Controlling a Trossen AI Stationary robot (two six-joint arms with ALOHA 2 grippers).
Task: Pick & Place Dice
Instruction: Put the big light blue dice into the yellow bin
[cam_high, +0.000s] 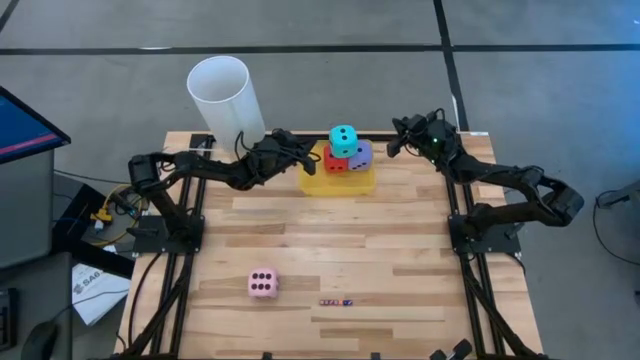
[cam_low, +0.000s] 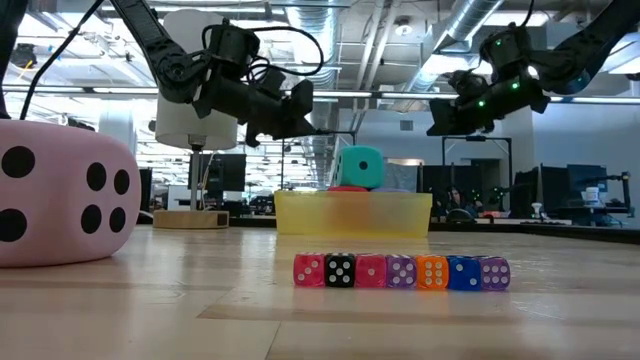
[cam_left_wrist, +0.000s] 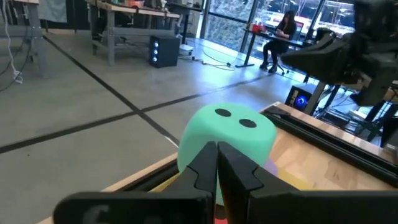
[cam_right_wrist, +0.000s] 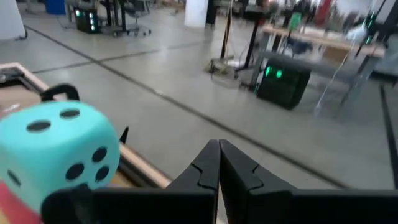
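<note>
A yellow tray (cam_high: 340, 186) sits at the table's far middle. In it a red die (cam_high: 334, 163) and a purple die (cam_high: 361, 155) stand side by side, and a cyan die (cam_high: 343, 140) rests on top of them. A pink die (cam_high: 262, 284) sits alone on the table near the front left. My left gripper (cam_high: 308, 155) is shut just left of the stack, pointing level at the cyan die (cam_left_wrist: 227, 130); a gap shows in the low view. My right gripper (cam_high: 392, 143) is shut to the right of the stack, above the table, with the cyan die (cam_right_wrist: 56, 149) off to one side.
A tall white cylinder (cam_high: 225, 95) stands at the far left corner, behind my left arm. A row of tiny dice (cam_high: 337, 301) lies near the front edge. Bare wood lies between the tray and the pink die. A person sits in the room beyond.
</note>
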